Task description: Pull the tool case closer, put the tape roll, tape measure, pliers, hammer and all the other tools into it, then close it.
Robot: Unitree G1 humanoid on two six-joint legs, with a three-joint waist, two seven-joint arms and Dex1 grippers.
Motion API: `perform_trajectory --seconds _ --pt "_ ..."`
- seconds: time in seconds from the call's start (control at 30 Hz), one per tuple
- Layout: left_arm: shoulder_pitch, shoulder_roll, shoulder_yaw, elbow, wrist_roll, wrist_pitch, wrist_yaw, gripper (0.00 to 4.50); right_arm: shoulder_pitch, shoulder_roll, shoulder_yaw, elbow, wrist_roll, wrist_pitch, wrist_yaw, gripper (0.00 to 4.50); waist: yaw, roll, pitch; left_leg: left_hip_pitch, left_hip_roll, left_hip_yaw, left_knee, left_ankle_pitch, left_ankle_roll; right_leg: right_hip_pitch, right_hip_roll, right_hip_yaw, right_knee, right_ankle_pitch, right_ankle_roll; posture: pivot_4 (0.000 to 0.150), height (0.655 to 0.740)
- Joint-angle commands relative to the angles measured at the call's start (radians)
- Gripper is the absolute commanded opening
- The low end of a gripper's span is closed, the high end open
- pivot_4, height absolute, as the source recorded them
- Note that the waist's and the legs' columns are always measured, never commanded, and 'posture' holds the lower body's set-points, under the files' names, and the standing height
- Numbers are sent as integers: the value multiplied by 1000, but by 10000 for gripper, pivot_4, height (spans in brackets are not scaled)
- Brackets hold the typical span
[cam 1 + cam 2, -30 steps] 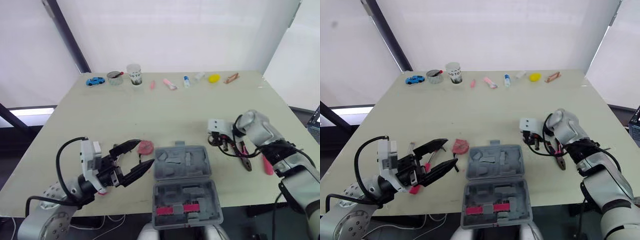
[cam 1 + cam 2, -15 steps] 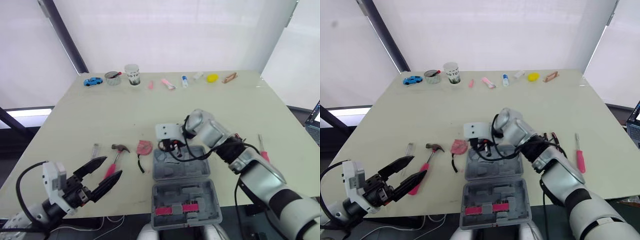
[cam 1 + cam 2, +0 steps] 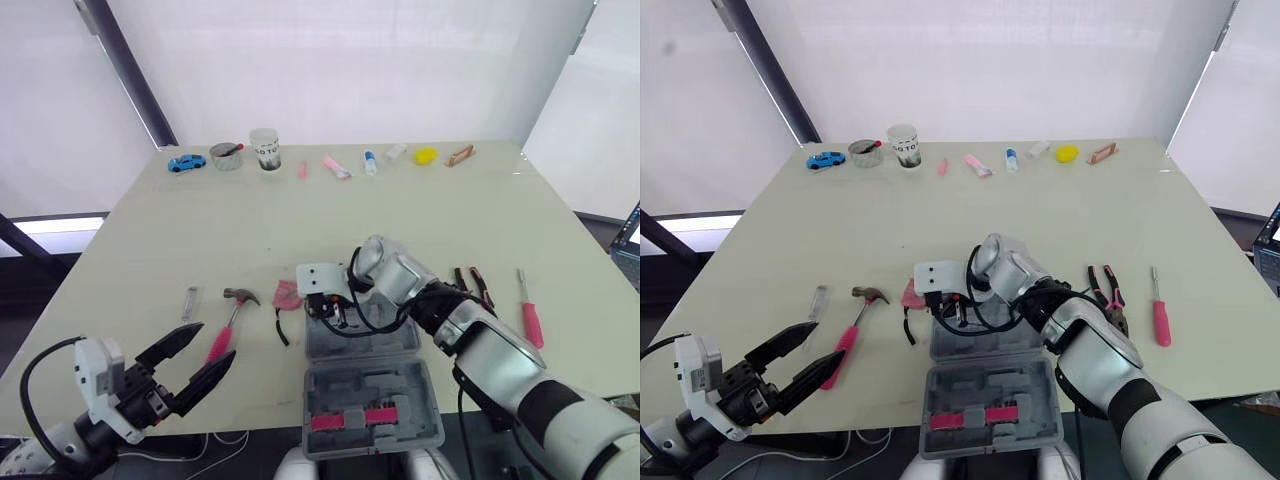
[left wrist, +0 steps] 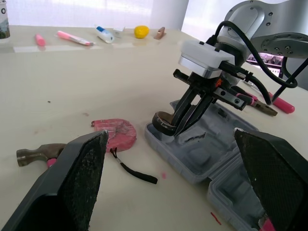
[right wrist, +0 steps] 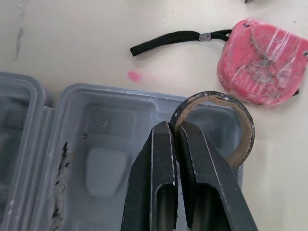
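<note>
Right end effector (image 5: 174,126) is clamped on the wall of the tape roll (image 5: 211,97). The roll is now held just over a corner pocket of the case (image 5: 103,144), with the tape measure (image 5: 260,60) just beyond on the surface. A second ago it was by the pliers (image 3: 470,285), so release is judged next. Left end effector (image 3: 210,345) is spread and has been pulled back beside the hammer (image 3: 228,318).
</note>
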Motion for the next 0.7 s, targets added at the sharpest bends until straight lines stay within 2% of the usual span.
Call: perform_trajectory --seconds 0.03,0.07,0.2,0.33,0.53,0.57,0.6,0.63,0.7 --pt "4 1 17 -11 -2 -19 -6 45000 -24 11 -22 4 0 -27 -9 13053 0 0 0 0 0 0 0 0 0 0 0 0 0 0 0 1500 7400" --pt "5 1 17 -11 -1 -19 -6 45000 -24 12 -25 7 0 -29 -13 15390 0 0 0 0 0 0 0 0 0 0 0 0 0 0 0 1500 7400" --pt "13 -2 17 -12 3 -21 -7 45000 -7 -7 -45 -32 16 -8 -2 32650 0 0 0 0 0 0 0 0 0 0 0 0 0 0 0 1500 7400" --pt "18 -5 16 -8 6 -25 -11 45000 16 -36 -101 -97 69 38 32 32650 0 0 0 0 0 0 0 0 0 0 0 0 0 0 0 1500 7400" --pt "8 -9 4 0 14 -26 -10 45000 62 -27 -226 -130 168 48 -27 32650 0 0 0 0 0 0 0 0 0 0 0 0 0 0 0 1500 7400" --pt "5 -9 2 1 16 -25 -11 45000 69 -22 -240 -131 180 49 -34 27668 0 0 0 0 0 0 0 0 0 0 0 0 0 0 0 1500 7400" --pt "2 -8 1 4 17 -24 -12 45000 75 -16 -251 -131 192 54 -40 27249 0 0 0 0 0 0 0 0 0 0 0 0 0 0 0 1500 7400" --pt "-2 -7 1 9 19 -24 -14 45000 85 -9 -260 -131 203 43 -48 24019 0 0 0 0 0 0 0 0 0 0 0 0 0 0 0 1500 7400" --pt "-10 -4 1 18 21 -24 -19 45000 102 3 -269 -129 213 25 -66 14534 0 0 0 0 0 0 0 0 0 0 0 0 0 0 0 1500 7400"
